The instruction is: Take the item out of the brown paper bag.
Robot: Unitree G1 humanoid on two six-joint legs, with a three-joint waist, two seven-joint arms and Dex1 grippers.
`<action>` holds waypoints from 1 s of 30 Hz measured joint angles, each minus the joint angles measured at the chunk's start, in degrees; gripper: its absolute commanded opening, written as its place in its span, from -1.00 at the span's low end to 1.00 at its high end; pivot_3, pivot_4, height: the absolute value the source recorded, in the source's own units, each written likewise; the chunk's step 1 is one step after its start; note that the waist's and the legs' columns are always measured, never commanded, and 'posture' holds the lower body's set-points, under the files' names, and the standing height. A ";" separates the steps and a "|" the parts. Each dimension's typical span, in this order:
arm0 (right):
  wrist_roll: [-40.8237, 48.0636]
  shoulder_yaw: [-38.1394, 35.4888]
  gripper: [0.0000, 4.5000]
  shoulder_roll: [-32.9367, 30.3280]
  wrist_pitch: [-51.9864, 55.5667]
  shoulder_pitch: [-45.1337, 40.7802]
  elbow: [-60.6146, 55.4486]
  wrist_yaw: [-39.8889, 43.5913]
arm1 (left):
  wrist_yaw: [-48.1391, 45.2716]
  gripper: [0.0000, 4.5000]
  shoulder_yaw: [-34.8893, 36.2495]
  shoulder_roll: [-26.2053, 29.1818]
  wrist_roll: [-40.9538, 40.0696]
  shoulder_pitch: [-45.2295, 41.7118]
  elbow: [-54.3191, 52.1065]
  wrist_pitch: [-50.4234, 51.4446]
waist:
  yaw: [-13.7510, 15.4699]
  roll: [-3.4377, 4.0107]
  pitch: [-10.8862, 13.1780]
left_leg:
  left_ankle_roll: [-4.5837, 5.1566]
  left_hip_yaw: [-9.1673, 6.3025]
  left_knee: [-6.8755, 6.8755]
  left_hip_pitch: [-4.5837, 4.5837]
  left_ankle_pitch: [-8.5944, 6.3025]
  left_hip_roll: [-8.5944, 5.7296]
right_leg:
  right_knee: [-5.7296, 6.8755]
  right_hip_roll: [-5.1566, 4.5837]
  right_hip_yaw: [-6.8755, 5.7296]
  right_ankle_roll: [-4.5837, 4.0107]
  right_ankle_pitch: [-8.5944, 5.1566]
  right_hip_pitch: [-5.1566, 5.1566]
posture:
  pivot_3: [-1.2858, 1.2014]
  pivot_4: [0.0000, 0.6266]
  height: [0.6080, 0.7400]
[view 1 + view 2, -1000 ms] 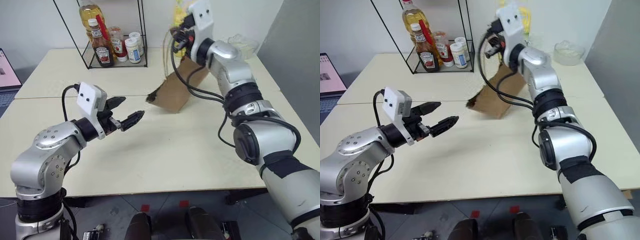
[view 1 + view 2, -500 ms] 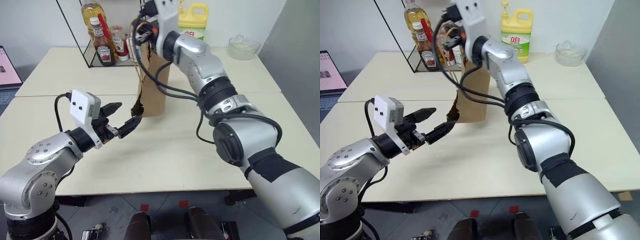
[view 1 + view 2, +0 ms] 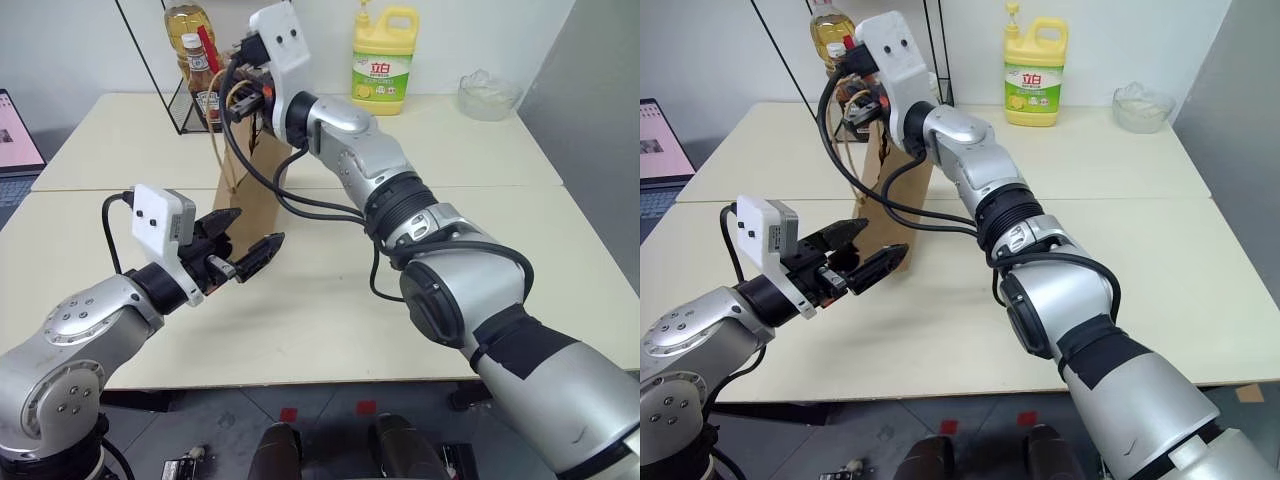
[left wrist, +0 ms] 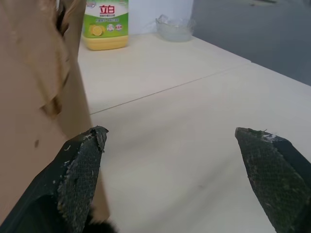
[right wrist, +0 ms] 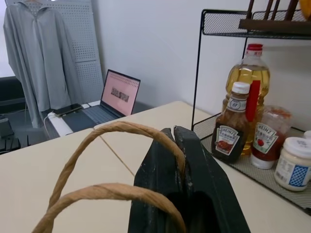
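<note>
The brown paper bag hangs upright over the table's left half, carried by its twisted loop handles. My right gripper is above it, shut on those handles, its black fingers pressed together over the loops. The left gripper is open right in front of the bag's lower part. In the left wrist view the bag's wall lies against one finger, and nothing sits between the pads. The item is hidden.
A black wire rack with an oil bottle and ketchup bottles stands at the back left. A yellow detergent jug and a glass bowl stand along the back edge. A laptop sits at the far left.
My right gripper has carried the bag leftwards across the table; the bag swung from tilted to hanging upright. The left gripper drew back slightly and stayed open.
</note>
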 measured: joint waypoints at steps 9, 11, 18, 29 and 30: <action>-4.31 1.95 -0.98 -0.94 -2.74 1.64 2.98 -2.54 | 1.02 1.00 -0.47 1.40 -0.65 0.14 0.31 -0.35 | 0.15 -0.28 0.04 | 0.00 -0.07 0.00 -0.01 0.00 0.00 | 0.00 0.00 -0.06 -0.02 -0.01 0.01 | 0.03 -0.52 1.00; -5.57 3.01 -0.98 -2.29 -3.59 2.28 3.04 -2.40 | 0.59 1.00 -1.51 1.63 -0.62 -0.41 0.81 -0.59 | 0.17 -0.28 0.04 | -0.05 -0.07 0.01 -0.02 0.03 0.00 | 0.00 0.00 -0.06 -0.03 -0.01 0.01 | 0.03 -0.52 1.00; -12.02 8.58 -0.98 -9.05 -5.54 5.29 3.00 0.49 | -1.17 1.00 -4.44 2.43 0.35 -3.31 4.44 -2.37 | 0.05 -0.28 0.04 | -0.13 -0.06 -0.01 -0.01 0.08 0.00 | 0.00 0.01 -0.05 -0.03 -0.01 0.00 | 0.03 -0.52 1.00; -18.88 16.43 -0.98 -13.70 -6.97 5.83 -1.14 10.67 | -3.38 1.00 -7.84 2.42 2.77 -5.80 7.78 -4.58 | -0.05 -0.28 0.04 | -0.15 -0.06 -0.01 0.00 0.08 0.00 | 0.03 0.01 -0.05 -0.03 -0.01 0.00 | 0.03 -0.52 1.00; -19.10 16.83 -0.98 -13.80 -6.72 5.83 -1.59 11.53 | -3.47 1.00 -7.97 2.41 2.92 -5.91 7.80 -4.89 | -0.05 -0.28 0.04 | -0.15 -0.05 0.00 0.00 0.08 0.00 | 0.03 0.01 -0.05 -0.03 -0.01 0.00 | 0.03 -0.52 1.00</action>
